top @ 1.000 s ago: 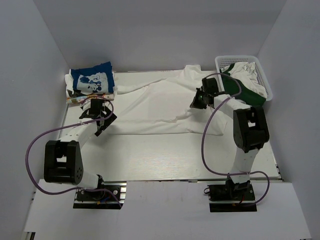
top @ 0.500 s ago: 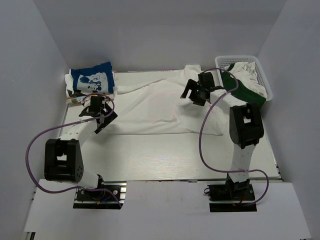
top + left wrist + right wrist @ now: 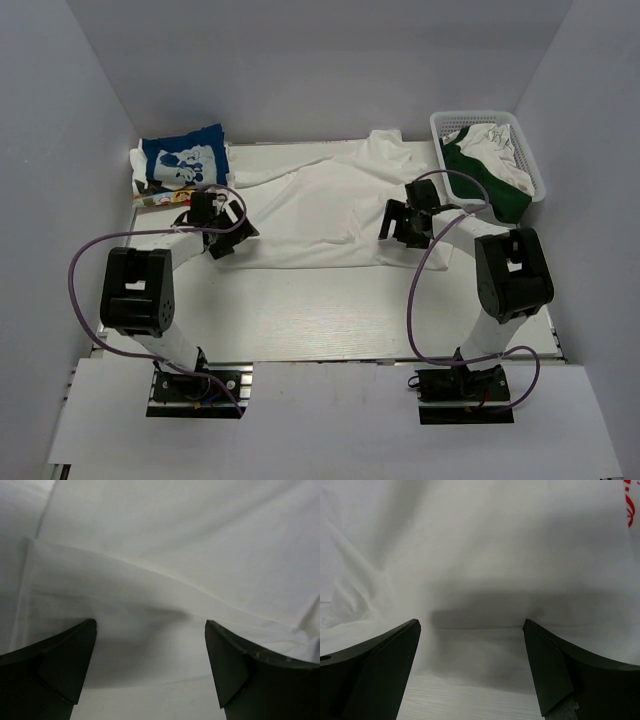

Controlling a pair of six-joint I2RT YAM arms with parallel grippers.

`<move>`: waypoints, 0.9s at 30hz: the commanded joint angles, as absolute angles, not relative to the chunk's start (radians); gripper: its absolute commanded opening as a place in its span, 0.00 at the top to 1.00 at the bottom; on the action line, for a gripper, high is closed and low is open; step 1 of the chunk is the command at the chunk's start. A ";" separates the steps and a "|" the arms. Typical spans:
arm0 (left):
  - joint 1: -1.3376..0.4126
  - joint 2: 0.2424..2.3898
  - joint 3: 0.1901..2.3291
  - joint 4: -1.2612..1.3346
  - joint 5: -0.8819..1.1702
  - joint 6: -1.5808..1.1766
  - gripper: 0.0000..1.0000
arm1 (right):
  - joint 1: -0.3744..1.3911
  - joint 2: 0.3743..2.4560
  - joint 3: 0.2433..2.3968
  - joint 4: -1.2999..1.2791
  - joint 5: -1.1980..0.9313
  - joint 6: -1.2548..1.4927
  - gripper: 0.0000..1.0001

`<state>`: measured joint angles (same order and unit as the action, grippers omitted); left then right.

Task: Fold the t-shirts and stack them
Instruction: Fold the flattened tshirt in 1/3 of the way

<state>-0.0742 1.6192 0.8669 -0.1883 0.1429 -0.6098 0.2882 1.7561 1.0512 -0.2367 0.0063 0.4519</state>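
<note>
Over the top we go: the large white cotton t-shirt (image 3: 320,205) lies spread across the middle of the white counter (image 3: 330,310). Its near hem runs fairly straight, and its far edge is rumpled up toward 12 o'clock. Both arms are down on it, one at the shirt's 9 o'clock edge, the other toward its 3 o'clock side.

Wrist view on the left: the left end effector (image 3: 150,625) has its dark fingers (image 3: 65,665) spread wide with nothing pinched between them. Only creased white fabric and a long fold line lie beneath.

Same story on the right: the right end effector (image 3: 470,625) is splayed open just above smooth white cloth, gripping nothing. A sliver of red print (image 3: 630,500) peeks in at the 2 o'clock corner of that view.

Away at 10 o'clock on the counter sits the folded blue t-shirt with white cartoon print (image 3: 183,160). It rests on top of a pale folded layer, well apart from the right arm and just beyond the left one.

At 2 o'clock stands a white plastic lattice basket (image 3: 478,116), with green and white garments (image 3: 480,170) heaped inside and spilling over its near rim.
</note>
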 commanded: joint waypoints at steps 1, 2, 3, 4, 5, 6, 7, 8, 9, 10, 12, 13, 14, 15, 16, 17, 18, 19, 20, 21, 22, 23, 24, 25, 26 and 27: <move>-0.077 1.672 0.881 -0.146 0.219 -0.586 0.00 | 0.282 1.775 1.029 -0.271 0.087 0.434 0.10; -0.077 1.693 0.881 -0.146 0.206 -0.586 0.00 | 0.284 1.772 1.017 -0.273 0.087 0.434 0.10; -0.077 1.694 0.870 -0.169 0.206 -0.586 0.00 | 0.284 1.763 1.003 -0.272 0.083 0.437 0.10; -0.077 1.706 0.870 -0.181 0.196 -0.586 0.00 | 0.284 1.753 0.952 -0.272 0.081 0.440 0.10; -0.077 1.706 0.858 -0.205 0.186 -0.586 0.00 | 0.284 1.743 0.934 -0.281 0.069 0.443 0.10; -0.077 1.715 0.848 -0.272 0.177 -0.586 0.00 | 0.284 1.724 0.914 -0.284 0.054 0.437 0.10; -0.077 1.715 0.838 -0.309 0.152 -0.595 0.00 | 0.284 1.701 0.857 -0.285 0.049 0.434 0.10; -0.077 1.700 0.822 -0.342 0.140 -0.610 0.00 | 0.285 1.694 0.839 -0.313 0.045 0.436 0.10; -0.077 1.683 0.777 -0.371 0.130 -0.611 0.00 | 0.291 1.645 0.821 -0.325 0.034 0.445 0.10; -0.077 1.622 0.746 -0.412 0.108 -0.639 0.00 | 0.298 1.623 0.757 -0.342 0.032 0.452 0.10; -0.077 1.533 0.646 -0.446 0.080 -0.676 0.00 | 0.311 1.515 0.660 -0.370 0.029 0.501 0.10; -0.077 1.425 0.614 -0.477 0.063 -0.716 0.00 | 0.307 1.481 0.638 -0.397 0.029 0.512 0.10; -0.077 1.367 0.583 -0.500 0.045 -0.741 0.00 | 0.330 1.451 0.620 -0.432 0.029 0.546 0.10; -0.077 1.312 0.530 -0.529 0.025 -0.759 0.00 | 0.347 1.355 0.570 -0.474 0.026 0.558 0.10; -0.086 1.255 0.506 -0.563 0.012 -0.776 0.00 | 0.354 1.326 0.542 -0.494 0.023 0.572 0.10; -0.086 1.197 0.486 -0.631 0.000 -0.829 0.00 | 0.363 1.297 0.529 -0.514 0.021 0.593 0.10; -0.104 1.086 0.447 -0.647 0.029 -0.854 0.00 | 0.383 1.226 0.506 -0.581 0.020 0.598 0.10; -0.104 1.022 0.431 -0.647 0.079 -0.854 0.00 | 0.383 1.165 0.505 -0.603 0.017 0.601 0.10; -0.104 0.972 0.431 -0.638 0.109 -0.880 0.00 | 0.391 1.105 0.505 -0.656 0.011 0.607 0.10; -0.104 0.922 0.440 -0.658 0.120 -0.881 0.00 | 0.402 1.074 0.511 -0.669 0.006 0.609 0.10; -0.104 0.841 0.460 -0.670 0.095 -0.881 0.00 | 0.416 1.048 0.523 -0.679 -0.038 0.609 0.10; -0.104 0.815 0.512 -0.711 0.059 -0.881 0.00 | 0.425 0.972 0.528 -0.686 -0.038 0.604 0.10; -0.104 0.795 0.543 -0.727 -0.025 -0.881 0.00 | 0.428 0.950 0.544 -0.672 -0.034 0.601 0.10; -0.104 0.785 0.572 -0.727 -0.063 -0.868 0.00 | 0.431 0.901 0.551 -0.658 -0.005 0.572 0.10; -0.104 0.798 0.628 -0.727 -0.089 -0.856 0.00 | 0.428 0.891 0.575 -0.632 0.029 0.565 0.10; -0.104 0.816 0.658 -0.727 -0.124 -0.844 0.00 | 0.428 0.885 0.610 -0.609 0.047 0.555 0.10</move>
<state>-0.1024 0.8089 0.5438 -0.6994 0.0074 -0.8505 0.4240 0.9260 0.5259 -0.6109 0.0006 0.5728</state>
